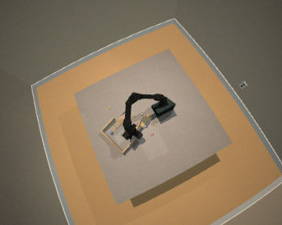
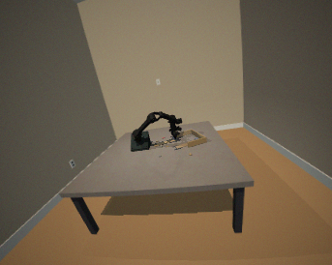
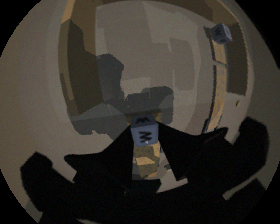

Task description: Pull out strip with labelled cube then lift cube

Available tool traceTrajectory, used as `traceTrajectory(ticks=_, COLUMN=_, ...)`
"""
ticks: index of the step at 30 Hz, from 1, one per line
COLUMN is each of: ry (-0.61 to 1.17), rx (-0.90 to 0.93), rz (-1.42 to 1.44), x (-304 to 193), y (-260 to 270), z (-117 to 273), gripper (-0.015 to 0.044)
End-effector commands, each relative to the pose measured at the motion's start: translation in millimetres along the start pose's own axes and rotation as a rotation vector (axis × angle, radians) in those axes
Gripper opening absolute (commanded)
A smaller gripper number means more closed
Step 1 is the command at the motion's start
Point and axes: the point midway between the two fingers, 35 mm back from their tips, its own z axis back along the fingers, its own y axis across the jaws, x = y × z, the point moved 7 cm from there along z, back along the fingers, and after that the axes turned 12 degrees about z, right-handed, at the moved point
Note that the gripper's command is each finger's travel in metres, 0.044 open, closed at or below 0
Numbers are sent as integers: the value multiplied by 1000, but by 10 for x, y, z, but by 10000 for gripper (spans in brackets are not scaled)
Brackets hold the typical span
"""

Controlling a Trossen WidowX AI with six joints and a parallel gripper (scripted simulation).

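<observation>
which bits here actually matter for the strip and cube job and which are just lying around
For the job:
- labelled cube
- tan strip under it
- fingers either side

Lying about:
- other strips
- second cube
- pink bit
- wooden frame
</observation>
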Motion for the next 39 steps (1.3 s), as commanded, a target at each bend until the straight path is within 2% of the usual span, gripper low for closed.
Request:
traceTrajectory(ticks=1, ry=0, rx=0, rz=0, x=1, y=-1, z=1, gripper=79)
traceTrajectory(ticks=4, ry=0, rx=0, rz=0, x=-22, y=10, z=24, gripper=0)
traceTrajectory(ticks=17, ry=6, rx=1, rz=7, x=-522, y=213, z=411, gripper=0)
traceTrajectory(ticks=33, ry=7, rx=1, rz=9, x=-842, y=337, z=439, gripper=0)
traceTrajectory(ticks=39, ry=7, rx=2, rz=9, x=-838, y=338, z=777, gripper=0)
